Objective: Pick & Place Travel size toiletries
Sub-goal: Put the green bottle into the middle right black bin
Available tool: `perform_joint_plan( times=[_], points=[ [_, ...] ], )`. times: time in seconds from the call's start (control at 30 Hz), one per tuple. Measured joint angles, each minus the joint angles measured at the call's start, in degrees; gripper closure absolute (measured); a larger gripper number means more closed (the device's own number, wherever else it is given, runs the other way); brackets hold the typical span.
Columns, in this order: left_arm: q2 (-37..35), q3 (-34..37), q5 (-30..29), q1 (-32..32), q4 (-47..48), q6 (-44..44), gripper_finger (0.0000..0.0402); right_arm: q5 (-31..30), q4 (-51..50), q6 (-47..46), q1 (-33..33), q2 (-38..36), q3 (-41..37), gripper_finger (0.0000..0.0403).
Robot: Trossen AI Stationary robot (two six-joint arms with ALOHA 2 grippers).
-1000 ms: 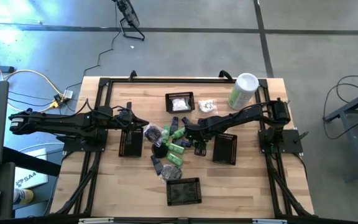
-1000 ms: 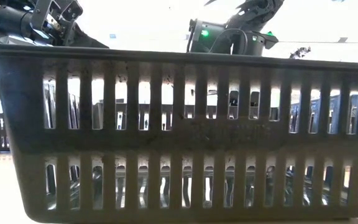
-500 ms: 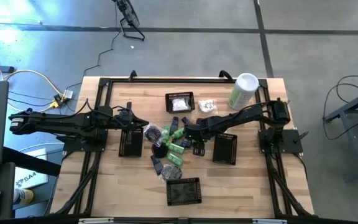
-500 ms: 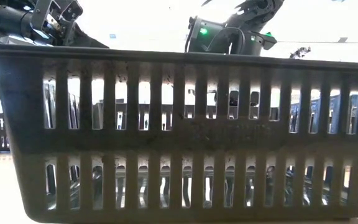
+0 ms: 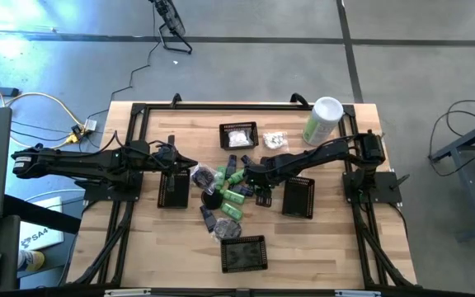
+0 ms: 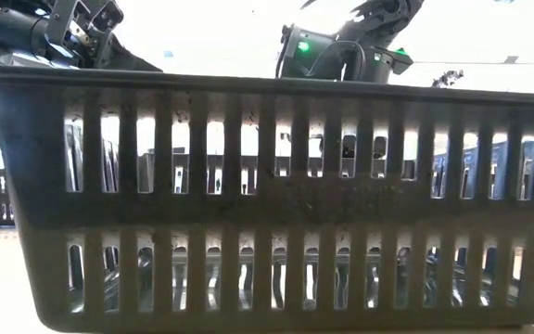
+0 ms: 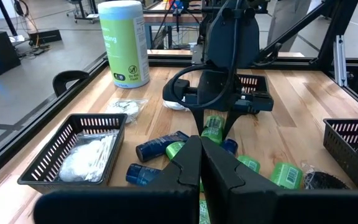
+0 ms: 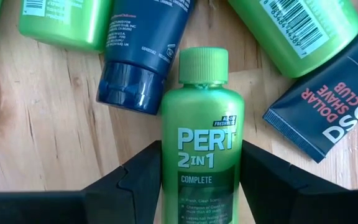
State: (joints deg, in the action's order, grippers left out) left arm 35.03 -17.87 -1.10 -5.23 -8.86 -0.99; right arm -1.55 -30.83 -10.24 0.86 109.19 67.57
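Right gripper is down in the toiletry pile at table centre, fingers part open on either side of a bright green plastic Pert 2in1 bottle. In the right wrist view the bottle lies flat on the light wooden table between the two dark fingers; whether the pads press it, cannot tell. A navy blue capped tube lies at the bottle's 11 o'clock and a dark Dollar Shave Club tube at its 2 o'clock, with more green bottles around.

Left gripper is at 9 o'clock of the pile, over the table, fingers pinched together with nothing between them.

Rest of the toiletries: green bottles, dark tubes and round pieces clustered mid-table. White crinkly packets sit in a black mesh basket at 12 o'clock of the pile, and loose ones lie at 1 o'clock. Other black mesh baskets: one at 9 o'clock, one at 3 o'clock, one at 6 o'clock. Tall pale-green canister with a white lid stands at 2 o'clock.

The low view is filled by a dark slatted basket wall.
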Motion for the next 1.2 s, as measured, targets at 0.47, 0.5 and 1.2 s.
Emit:
perform_joint_plan(
  times=[0.47, 0.5, 1.2],
  points=[
    [0.0, 0.0, 0.0, 0.0, 0.0, 0.0, 0.0402, 0.6, -0.02, -0.44, -0.15, 0.0, 0.0, 0.0216],
    [0.0, 0.0, 0.0, -0.01, -0.01, 0.0, 0.0402, 0.6, -0.02, -0.42, -0.22, 0.0, 0.0, 0.0216],
    [-0.01, 0.0, 0.01, 0.0, -0.02, 0.0, 0.0402, -0.01, 0.15, -0.21, -0.22, 0.0, 0.0, 0.0151]
  ],
)
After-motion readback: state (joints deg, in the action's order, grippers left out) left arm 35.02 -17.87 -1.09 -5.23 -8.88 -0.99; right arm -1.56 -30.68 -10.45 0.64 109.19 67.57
